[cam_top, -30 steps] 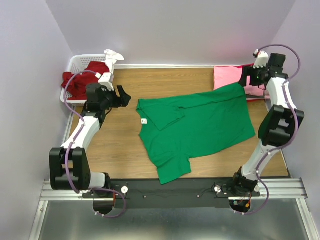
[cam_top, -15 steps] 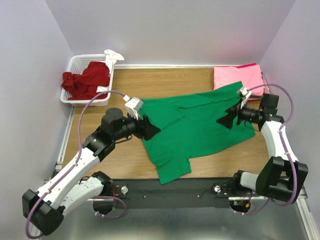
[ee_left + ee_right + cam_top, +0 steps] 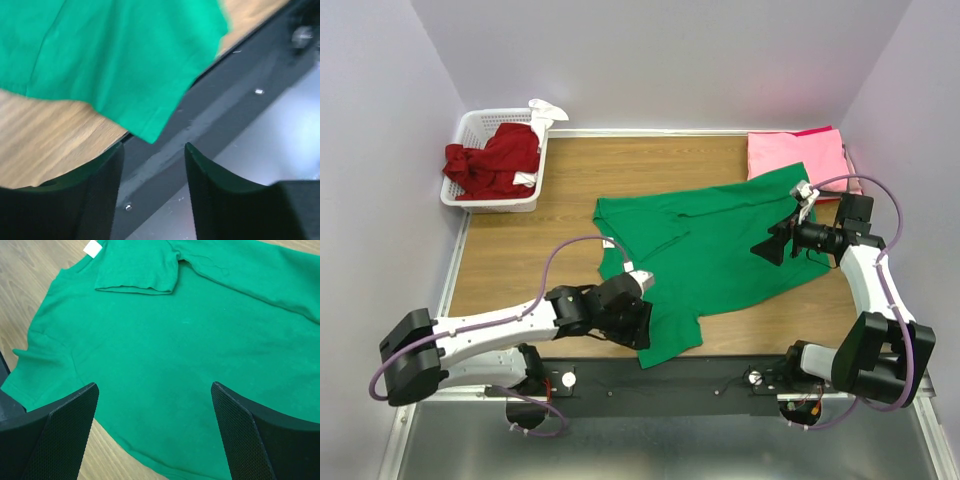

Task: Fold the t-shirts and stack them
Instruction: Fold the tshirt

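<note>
From above, the green t-shirt (image 3: 720, 250) is lying spread out in the middle of the wooden table (image 3: 540, 250), with one sleeve folded in over its chest. The left gripper (image 3: 642, 325) is hanging low by the sleeve nearest the front edge. The right gripper (image 3: 770, 245) is hovering over the right side of the same shirt. The dark red t-shirt (image 3: 495, 160) is sitting bunched up in the white basket (image 3: 470, 125) at the far left corner. The pink t-shirts (image 3: 795, 155) are lying flat at the far right corner.

The left wrist camera is showing the left gripper (image 3: 152, 195) with its fingers (image 3: 100, 200) apart – nothing is between them. The corner of the green t-shirt (image 3: 125, 50) is poking past the table (image 3: 50, 145) edge, over the dark rail (image 3: 225, 115), just in front of the gap.

The right wrist camera is showing the right gripper (image 3: 155, 430) with its fingers (image 3: 55, 440) very wide apart – holding nothing. The green t-shirt (image 3: 175, 340) is lying flat under it, and the white tag (image 3: 93, 248) is peeking out at the neck.
</note>
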Action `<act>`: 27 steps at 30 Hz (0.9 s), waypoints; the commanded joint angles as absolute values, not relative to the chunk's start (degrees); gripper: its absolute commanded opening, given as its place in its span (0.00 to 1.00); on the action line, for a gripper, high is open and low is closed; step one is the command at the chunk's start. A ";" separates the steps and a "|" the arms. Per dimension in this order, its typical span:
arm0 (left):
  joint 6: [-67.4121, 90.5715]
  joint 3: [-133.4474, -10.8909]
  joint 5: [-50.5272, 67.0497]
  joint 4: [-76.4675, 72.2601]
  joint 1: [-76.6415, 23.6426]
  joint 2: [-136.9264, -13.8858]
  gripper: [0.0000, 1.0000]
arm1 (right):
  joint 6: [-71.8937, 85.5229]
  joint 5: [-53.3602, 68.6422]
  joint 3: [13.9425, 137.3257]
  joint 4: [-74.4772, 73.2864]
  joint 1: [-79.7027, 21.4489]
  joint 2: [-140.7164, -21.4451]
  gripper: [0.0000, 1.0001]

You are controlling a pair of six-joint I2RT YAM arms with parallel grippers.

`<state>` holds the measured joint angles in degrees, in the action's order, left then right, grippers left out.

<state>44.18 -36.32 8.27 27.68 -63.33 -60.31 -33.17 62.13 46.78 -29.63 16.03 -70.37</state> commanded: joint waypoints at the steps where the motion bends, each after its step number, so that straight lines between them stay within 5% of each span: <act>1: 50.44 -36.74 2.20 29.02 -67.05 -62.66 0.58 | -33.31 59.68 47.99 -29.27 16.00 -70.66 0.99; 9: 58.27 -31.91 6.50 22.26 -77.94 -65.39 0.56 | -33.14 59.15 48.25 -29.27 16.00 -71.63 0.99; 27: 63.54 -32.78 -4.83 20.04 -77.17 -70.22 0.52 | -33.05 59.06 47.90 -29.27 16.00 -71.63 0.99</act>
<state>61.23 -32.36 -0.75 22.28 -77.78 -70.65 -33.08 59.68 46.78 -29.63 16.03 -71.37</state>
